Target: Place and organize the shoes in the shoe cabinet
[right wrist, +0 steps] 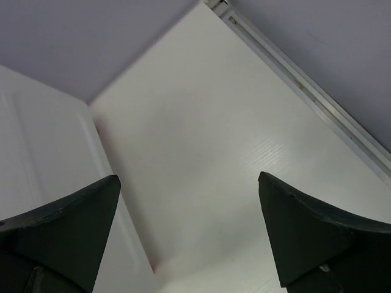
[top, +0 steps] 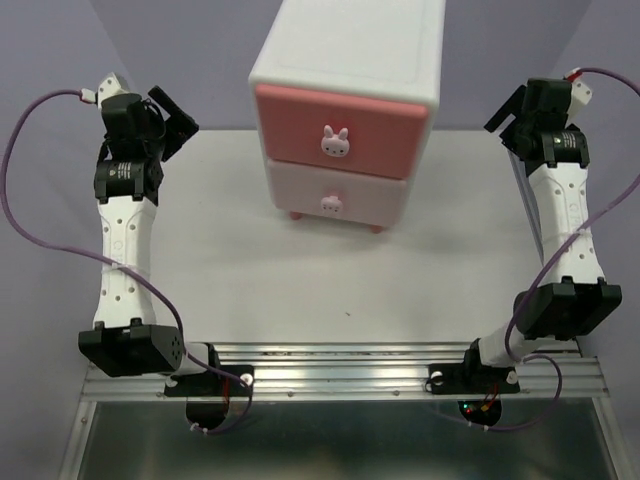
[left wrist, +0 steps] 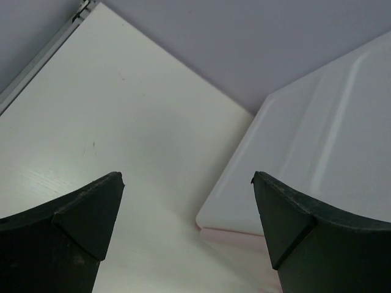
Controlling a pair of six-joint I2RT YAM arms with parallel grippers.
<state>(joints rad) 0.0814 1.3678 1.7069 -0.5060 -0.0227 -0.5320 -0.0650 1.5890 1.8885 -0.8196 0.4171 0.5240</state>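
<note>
The shoe cabinet [top: 345,110] stands at the back middle of the table, white with a pink top drawer and a white bottom drawer, both shut, the top one with a white bunny knob and the bottom one with a pink bunny knob. No shoes show in any view. My left gripper [top: 172,118] is open and empty, raised left of the cabinet; its wrist view shows the cabinet's white side [left wrist: 330,159]. My right gripper [top: 507,112] is open and empty, raised right of the cabinet; the cabinet's side [right wrist: 43,152] shows at the left of its wrist view.
The white table [top: 330,290] has purple walls behind and at both sides. A metal rail [top: 340,365] runs along the near edge at the arm bases. A table edge strip [right wrist: 305,85] shows in the right wrist view.
</note>
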